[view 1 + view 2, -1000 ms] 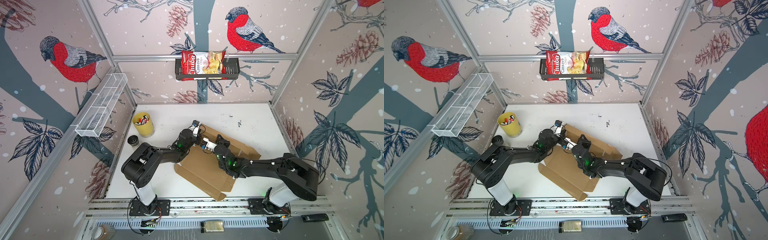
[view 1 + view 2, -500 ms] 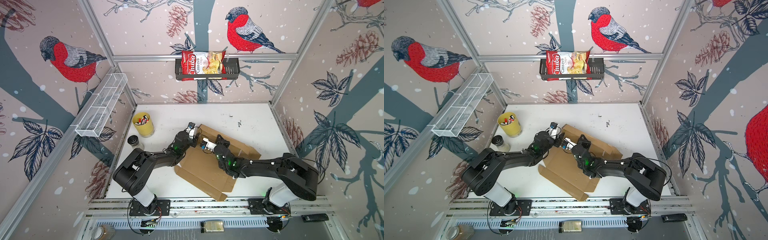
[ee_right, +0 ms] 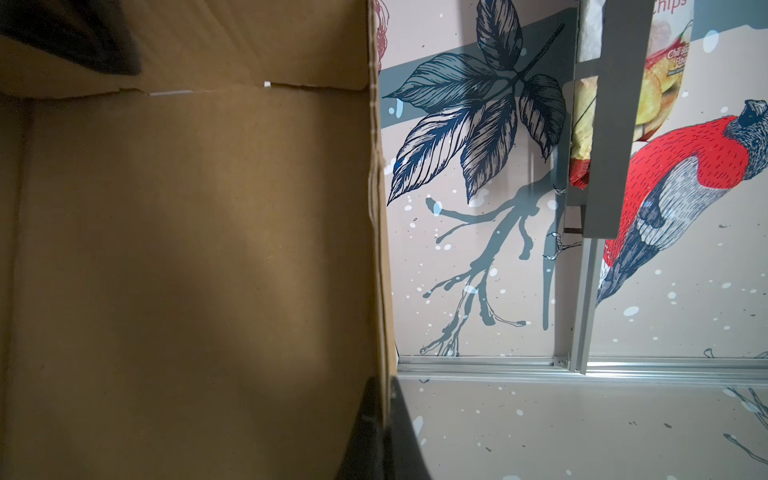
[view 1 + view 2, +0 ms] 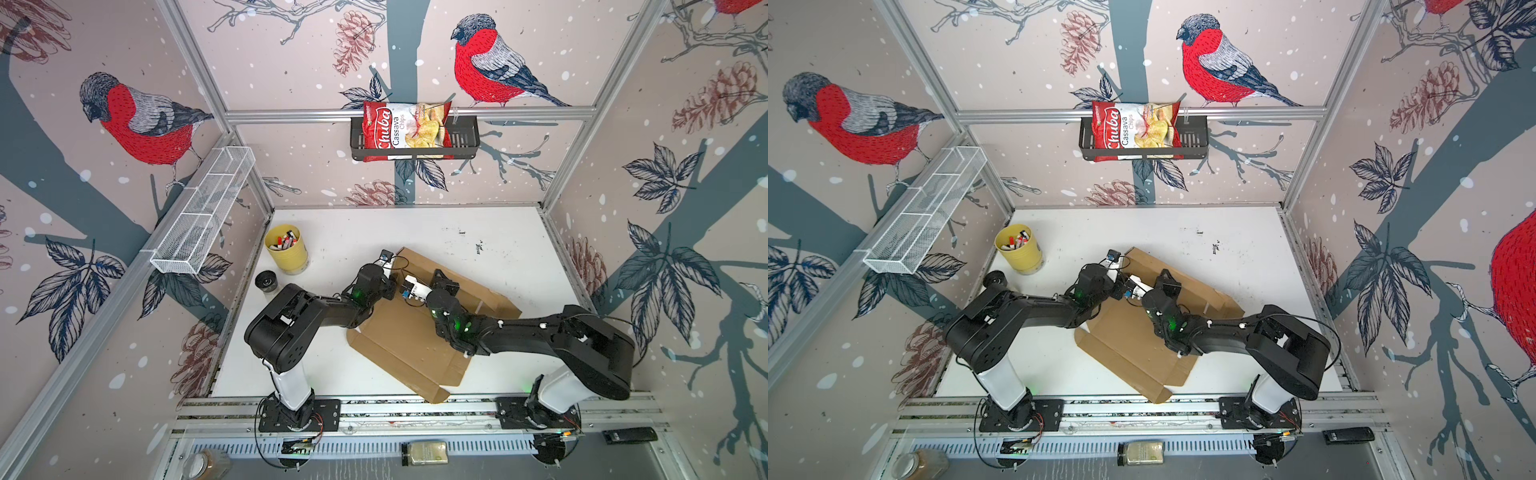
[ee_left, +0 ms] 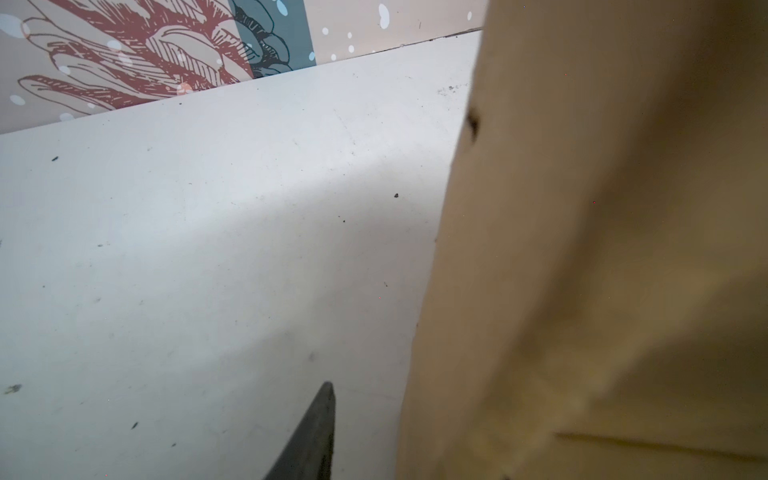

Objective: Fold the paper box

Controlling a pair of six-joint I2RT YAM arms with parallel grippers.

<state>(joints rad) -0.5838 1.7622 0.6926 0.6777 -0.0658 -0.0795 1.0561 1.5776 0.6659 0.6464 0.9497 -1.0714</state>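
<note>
The paper box [image 4: 407, 345] [image 4: 1129, 345] is a brown cardboard sheet lying open mid-table, its far panels raised. My right gripper [image 4: 442, 279] [image 4: 1168, 281] holds one raised panel from inside. In the right wrist view its jaws [image 3: 384, 386] are shut on the edge of that panel [image 3: 187, 249]. My left gripper [image 4: 391, 286] [image 4: 1119, 287] is at the box's far left corner. The left wrist view shows one dark finger [image 5: 320, 428] over the white table, a gap away from a blurred cardboard flap [image 5: 602, 249] that hides the other finger. Nothing is clamped there.
A yellow cup of markers [image 4: 286, 249] and a small black round jar [image 4: 267, 281] stand at the table's left. On the left wall hangs a white wire basket [image 4: 203, 212]. A black basket with a chips bag [image 4: 405, 131] hangs on the back wall.
The left arm swung slightly leftward and came back, its gripper staying by the box's far left corner. The right arm and the box have hardly moved.
</note>
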